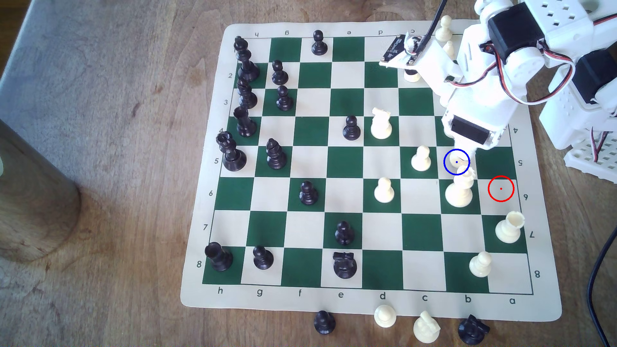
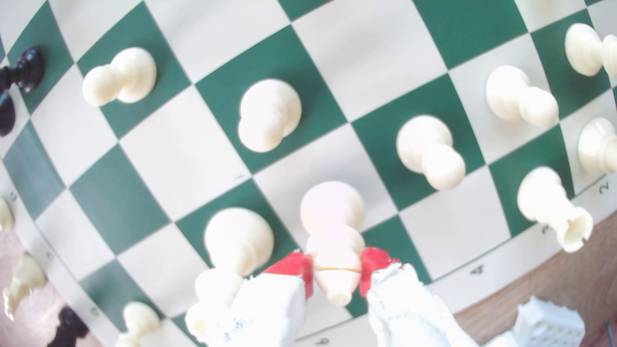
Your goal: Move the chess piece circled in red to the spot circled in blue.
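arm: white SO-100 arm (image 1: 521, 50) came in from the far right corner of the exterior view, reaching down and toward the near side
wrist: wrist block (image 1: 474, 123) with its black servo was pitched steeply down, pretty much straight over the board
gripper (image 2: 336, 270): pointed down, jaws pulled in close, clamped on the bishop (image 2: 334, 233)
fingertips (image 2: 297, 267): red pads, one pressed on each side of the bishop's head
fingers (image 2: 267, 317): wrapped in white, fuzzy-looking padding behind the red tips
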`<state>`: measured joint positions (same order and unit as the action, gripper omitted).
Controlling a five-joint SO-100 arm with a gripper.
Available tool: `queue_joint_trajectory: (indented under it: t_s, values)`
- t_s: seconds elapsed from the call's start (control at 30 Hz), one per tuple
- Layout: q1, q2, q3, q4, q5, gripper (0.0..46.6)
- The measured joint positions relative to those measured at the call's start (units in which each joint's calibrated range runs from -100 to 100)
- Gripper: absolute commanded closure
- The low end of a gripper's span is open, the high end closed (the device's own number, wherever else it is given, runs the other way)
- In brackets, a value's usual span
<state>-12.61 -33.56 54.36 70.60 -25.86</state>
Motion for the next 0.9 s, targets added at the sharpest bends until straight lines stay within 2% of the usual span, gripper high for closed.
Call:
queue_joint_trajectory:
  t_s: [0.43,0.5,0.53,0.57,0.67,0.77,0.9]
  values:
    - [0.1,1.5,0.0,-1.8,0.0,45.4]
    - [0.6,2.2,0.0,-1.8,0.2,43.8]
    - [0.8,2.7,0.0,-2.0,0.3,37.9]
    - [1.0,3.2,0.0,-2.3,0.3,34.2]
    - [1.1,3.4,0.0,-2.6,0.4,27.3]
    - [3.2,3.4,0.0,-2.5,0.4,26.5]
    - [3.9,3.2,0.0,0.5,0.9,28.8]
